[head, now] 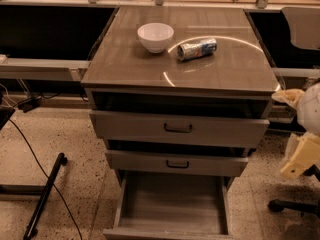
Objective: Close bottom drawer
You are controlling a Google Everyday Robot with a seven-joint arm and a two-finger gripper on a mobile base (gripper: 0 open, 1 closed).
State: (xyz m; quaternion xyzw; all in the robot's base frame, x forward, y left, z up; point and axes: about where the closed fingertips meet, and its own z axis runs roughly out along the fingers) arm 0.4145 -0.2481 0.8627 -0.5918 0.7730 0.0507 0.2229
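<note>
The bottom drawer (172, 204) of the grey wood-grain cabinet (180, 69) is pulled far out toward me, showing its deep plain grey interior. Its front panel (167, 233) lies at the bottom edge of the view and its handle is hidden. My gripper (300, 156), a cream-coloured part below the white arm (310, 114), hangs at the far right edge. It is beside the cabinet a little above the height of its top, well apart from the bottom drawer and touching nothing.
The top drawer (180, 128) and middle drawer (176, 163) each stand slightly open. A white bowl (155, 36) and a lying can (197, 49) are on the cabinet top. A black stand leg (42, 196) with a cable is left; a chair base (295, 206) is right.
</note>
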